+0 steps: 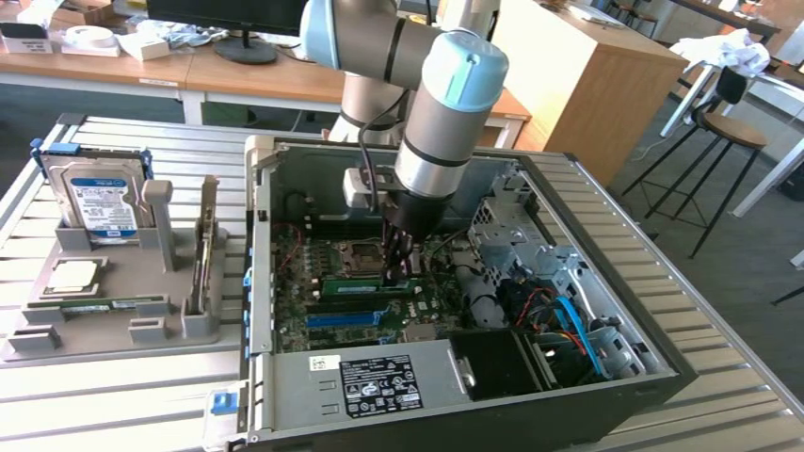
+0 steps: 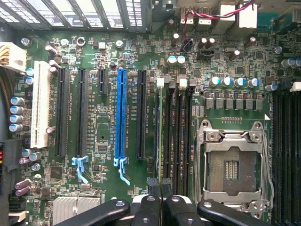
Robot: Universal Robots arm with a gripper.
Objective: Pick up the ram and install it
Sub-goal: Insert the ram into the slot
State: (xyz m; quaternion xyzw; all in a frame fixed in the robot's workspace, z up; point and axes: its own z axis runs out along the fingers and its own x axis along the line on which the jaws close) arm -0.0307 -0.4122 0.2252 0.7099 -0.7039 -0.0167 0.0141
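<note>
Wrist view: black fingertips [image 2: 153, 184] of the gripper [image 2: 161, 187] are closed on one end of the long thin green circuit-board ram [image 2: 162, 134]. It stands edge-on in a black memory slot [image 2: 158, 141] beside the silver processor socket [image 2: 233, 162] on the green motherboard [image 2: 146, 52].

1 arm [image 1: 446, 113] reaches into the open computer case [image 1: 259, 235]
At frame centre, the closed gripper [image 1: 401, 271] stands right at the green ram [image 1: 361, 286] on the motherboard [image 1: 299, 315].
</note>
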